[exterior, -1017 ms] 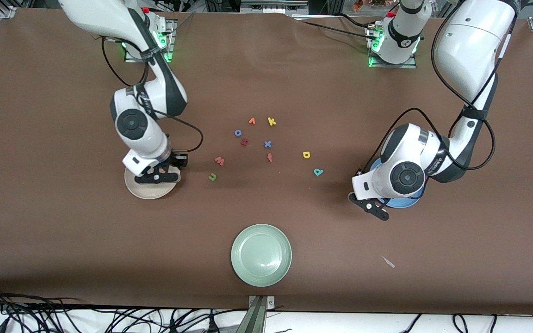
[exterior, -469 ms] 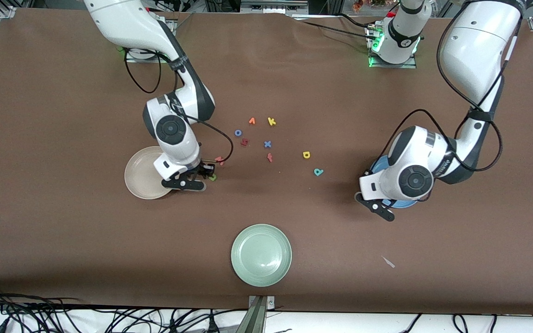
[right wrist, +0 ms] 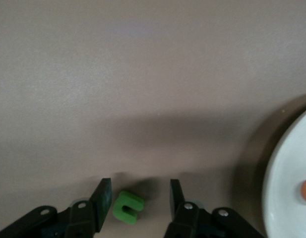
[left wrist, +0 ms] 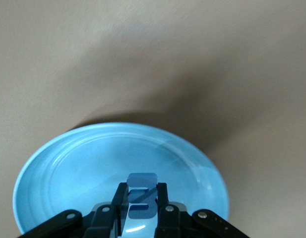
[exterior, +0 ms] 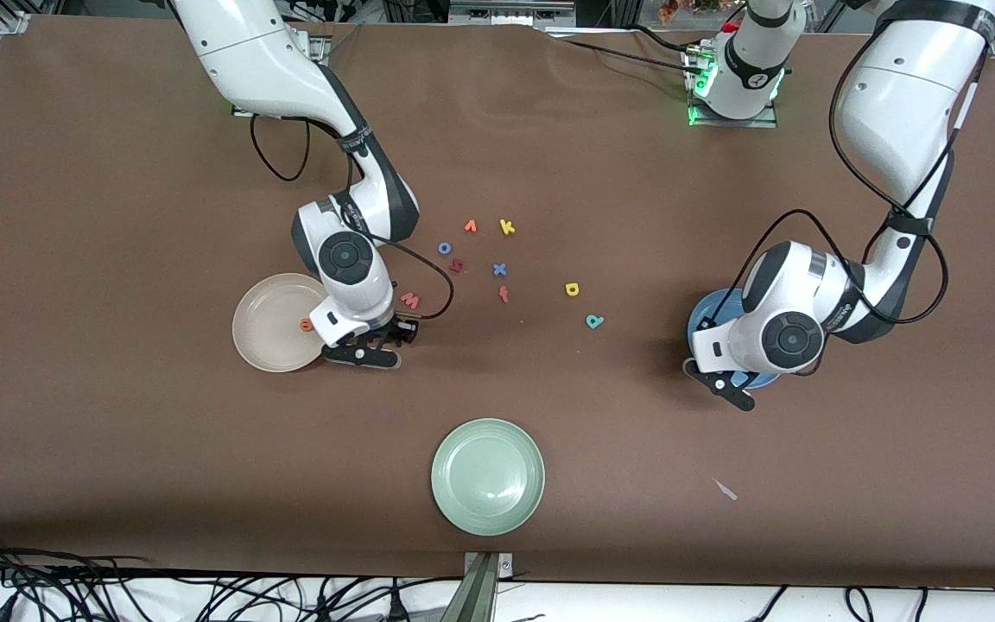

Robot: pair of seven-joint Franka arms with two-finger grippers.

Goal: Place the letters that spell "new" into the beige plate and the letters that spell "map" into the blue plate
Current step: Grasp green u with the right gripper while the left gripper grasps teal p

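Observation:
The beige plate (exterior: 266,333) holds the orange e (exterior: 306,325). Beside the plate, my right gripper (exterior: 370,349) is low over the table and open. The green n (right wrist: 128,206) lies flat between its fingers (right wrist: 104,197); my right gripper (right wrist: 140,192) does not touch it. The pink-red w (exterior: 410,300) lies close by. My left gripper (exterior: 725,385) hangs over the blue plate (exterior: 708,313), shut on the light-blue m (left wrist: 142,198), and the blue plate (left wrist: 68,163) shows below it. The yellow a (exterior: 573,289) and teal p (exterior: 594,321) lie mid-table.
A pale green plate (exterior: 487,475) sits near the front edge. Loose letters are clustered mid-table: blue o (exterior: 444,248), dark red h (exterior: 456,265), blue x (exterior: 499,269), orange-red f (exterior: 503,295), yellow k (exterior: 507,227). A white scrap (exterior: 726,490) lies toward the left arm's end.
My right gripper left the beige plate, where the orange e now lies, and came down around the green n. My left gripper drifted over the blue plate with the m.

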